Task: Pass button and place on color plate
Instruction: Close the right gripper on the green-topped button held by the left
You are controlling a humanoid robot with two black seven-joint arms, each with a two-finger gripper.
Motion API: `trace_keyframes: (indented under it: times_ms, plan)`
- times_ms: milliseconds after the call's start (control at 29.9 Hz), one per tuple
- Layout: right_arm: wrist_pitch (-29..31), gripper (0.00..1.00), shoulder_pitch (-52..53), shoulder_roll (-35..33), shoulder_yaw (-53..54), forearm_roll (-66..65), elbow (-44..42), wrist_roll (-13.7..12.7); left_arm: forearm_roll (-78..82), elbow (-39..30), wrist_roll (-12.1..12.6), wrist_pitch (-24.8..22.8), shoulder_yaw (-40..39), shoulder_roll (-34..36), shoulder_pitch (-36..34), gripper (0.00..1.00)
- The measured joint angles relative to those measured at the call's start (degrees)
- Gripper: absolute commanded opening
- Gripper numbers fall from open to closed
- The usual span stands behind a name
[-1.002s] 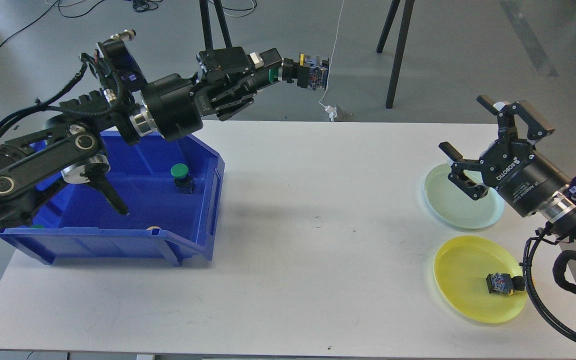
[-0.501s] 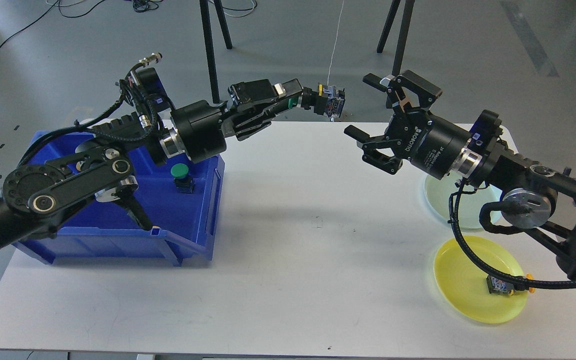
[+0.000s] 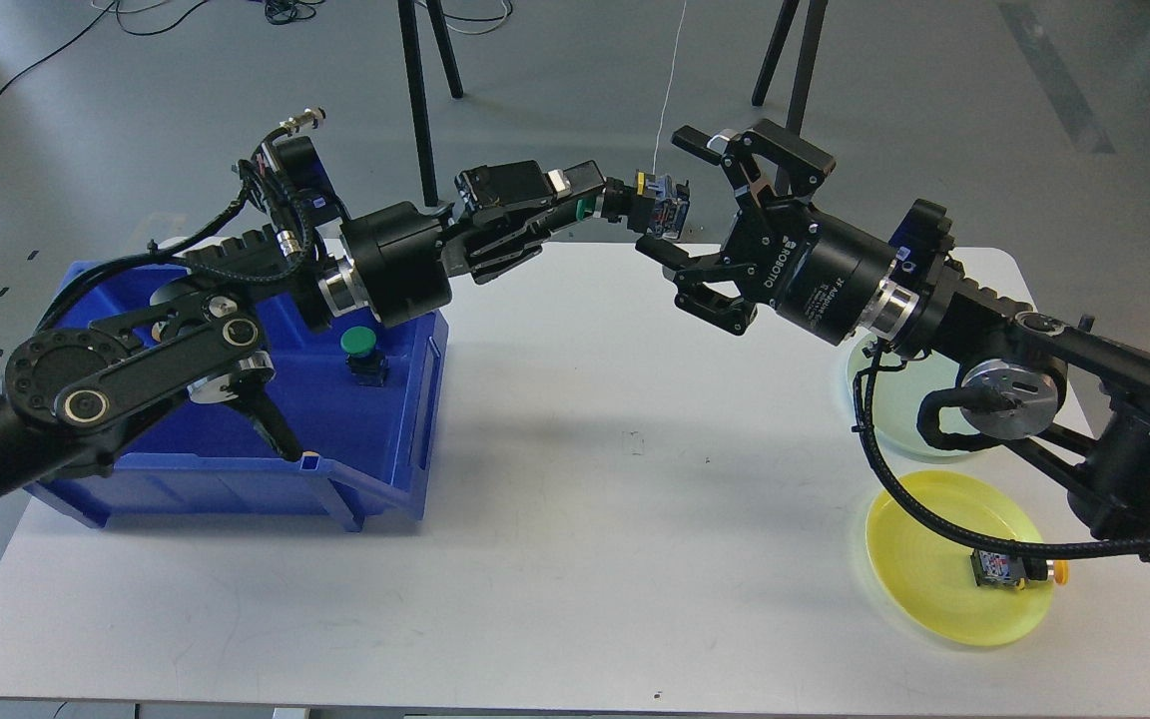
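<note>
Two grippers meet: the left gripper [image 3: 575, 205] pinches the small, rigid, likely light button [image 3: 657, 208] by its green cap, leaving its body for the wide-open right gripper [image 3: 680, 200] just beside it

White table [image 3: 555, 539] — tripod legs [image 3: 425, 60] behind.

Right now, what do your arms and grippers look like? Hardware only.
Both arms are black with silver joint rings and discs. Left gripper: black linked fingers; corrugated black cable and blue part behind the wrist. Right gripper: black fingers, white ROBOTIQ lettering on the cylindrical body; black hose loops below.
</note>
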Motion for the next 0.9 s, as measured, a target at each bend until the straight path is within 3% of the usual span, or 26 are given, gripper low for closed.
trace_keyframes:
  times_ms: [434,701,801,902]
  plan:
    - [2.2,0.22,0.0,-0.8,0.5,-0.7,0.2,0.5,-0.1,0.8,-0.1,-1.7,-0.2,0.0,-0.1,0.03]
    - [2.3,0.14,0.0,-0.8,0.6,-0.8,0.1,0.5,0.1,0.8,-0.1,-2.9,-0.1,0.3,0.0,0.05]
    - [2.3,0.12,0.0,-0.8,0.6,-0.8,0.1,0.6,0.1,0.8,-0.1,-3.0,-0.1,0.3,0.0,0.17]
    - [2.2,0.08,0.0,-0.8,0.6,-0.9,0.1,0.6,0.1,0.9,0.0,-3.0,-0.1,0.2,0.0,0.48]
